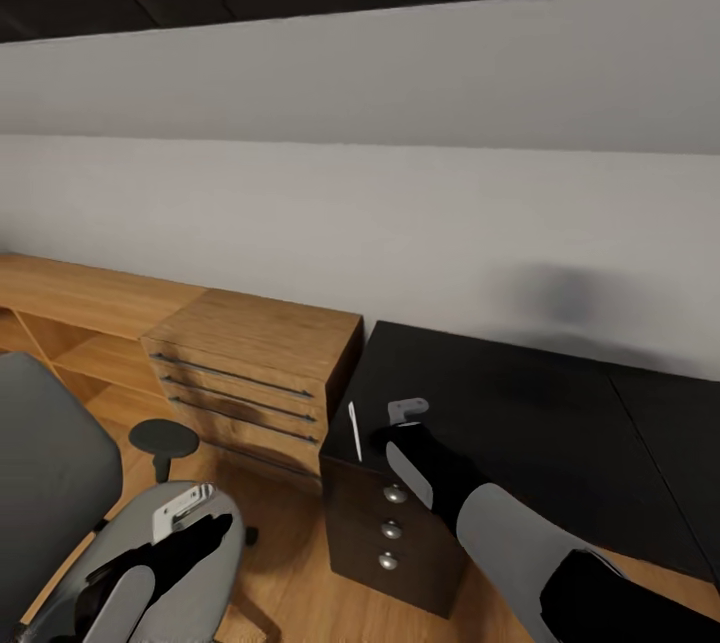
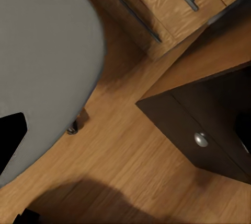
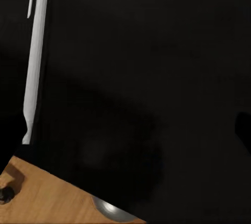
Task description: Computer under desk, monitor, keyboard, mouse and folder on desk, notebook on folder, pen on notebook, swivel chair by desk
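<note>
Two arms in the head view, nothing gripped that I can see. Far left: the swivel chair (image 1: 50,463), its grey seat under my left gripper (image 1: 185,513), which hangs just above the seat's near edge; I cannot tell whether its jaws are wide or narrow. The left wrist view has the seat's rounded rim (image 2: 47,62), one caster at its edge, and a strip of open wood floor (image 2: 130,156) between chair and desk pedestal.

Centre: light-wood chest (image 1: 255,373) with long bar handles, standing against the wall just beside the desk (image 1: 520,403), a narrow gap between them.

Right of that: the desk's black top. The pen (image 1: 354,429) lies flat on it close along the left edge, above the pedestal's three round silver knobs (image 1: 392,528). My right gripper (image 1: 407,411) hovers just beside the pen, not touching it; jaw state I cannot tell. The right wrist view gives the pen (image 3: 34,57) lengthwise near the desk's corner, with bare black surface beyond.

No legible writing anywhere.
</note>
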Tool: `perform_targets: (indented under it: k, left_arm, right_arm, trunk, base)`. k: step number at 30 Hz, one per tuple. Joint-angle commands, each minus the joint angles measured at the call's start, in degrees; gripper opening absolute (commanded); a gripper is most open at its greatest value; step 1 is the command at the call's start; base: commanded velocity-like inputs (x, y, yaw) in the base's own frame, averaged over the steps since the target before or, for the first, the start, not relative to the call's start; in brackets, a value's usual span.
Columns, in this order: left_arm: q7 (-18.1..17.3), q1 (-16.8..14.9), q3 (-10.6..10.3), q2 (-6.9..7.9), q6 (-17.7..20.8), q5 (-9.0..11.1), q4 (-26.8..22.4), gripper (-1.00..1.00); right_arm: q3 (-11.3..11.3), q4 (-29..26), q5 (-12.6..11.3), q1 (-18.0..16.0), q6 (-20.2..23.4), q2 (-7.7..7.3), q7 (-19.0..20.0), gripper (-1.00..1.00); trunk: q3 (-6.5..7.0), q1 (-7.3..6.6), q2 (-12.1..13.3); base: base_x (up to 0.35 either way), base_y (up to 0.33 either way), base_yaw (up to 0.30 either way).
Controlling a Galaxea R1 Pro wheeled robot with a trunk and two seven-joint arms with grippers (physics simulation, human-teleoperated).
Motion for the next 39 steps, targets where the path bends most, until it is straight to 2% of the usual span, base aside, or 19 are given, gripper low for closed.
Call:
perform_targets:
  k: [1, 9, 24, 36, 38, 39]
  left_arm:
    - [0.60, -0.05, -0.11, 0.06, 0.01, 0.55, -0.06, 1.00]
    - [0.59, -0.05, -1.22, 0.05, -0.01, 0.56, -0.03, 1.00]
    - [0.51, -0.05, -1.43, 0.06, -0.07, 0.46, -0.03, 1.00]
    - [0.51, -0.05, -1.56, -0.03, -0.08, 0.53, 0.06, 1.00]
    - [0.65, -0.05, -2.36, -0.03, -0.11, 0.47, 0.06, 1.00]
    - [0.83, -0.05, -3.89, 0.01, -0.15, 0.38, 0.06, 1.00]
  right_arm:
    - [0.28, -0.03, -0.41, -0.07, 0.17, 0.00, -0.47, 1.00]
    - [0.29, 0.03, -0.38, -0.07, 0.17, 0.00, -0.47, 1.00]
    - [0.29, -0.03, -0.32, -0.07, 0.17, 0.00, -0.47, 1.00]
    - [-0.13, -0.03, -0.11, -0.07, -0.22, 0.00, -0.47, 1.00]
    - [-0.14, -0.02, -0.08, -0.07, -0.24, 0.00, -0.47, 1.00]
    - [-0.15, 0.06, 0.04, -0.07, -0.37, 0.00, -0.47, 1.00]
  trunk:
    - [-0.14, 0.00, -0.05]
    - [-0.69, 0.00, -0.05]
    - [-1.71, 0.00, -0.05]
    - [-2.06, 0.00, -0.05]
    - [-2.06, 0.00, -0.05]
    - [-2.06, 0.00, -0.05]
  base:
    - [0.000, 0.000, 0.181]
    - [0.000, 0.000, 0.181]
    - [0.002, 0.000, 0.181]
    - [0.153, 0.000, 0.073]
    - [0.197, 0.000, 0.000]
    - [0.264, 0.000, 0.000]
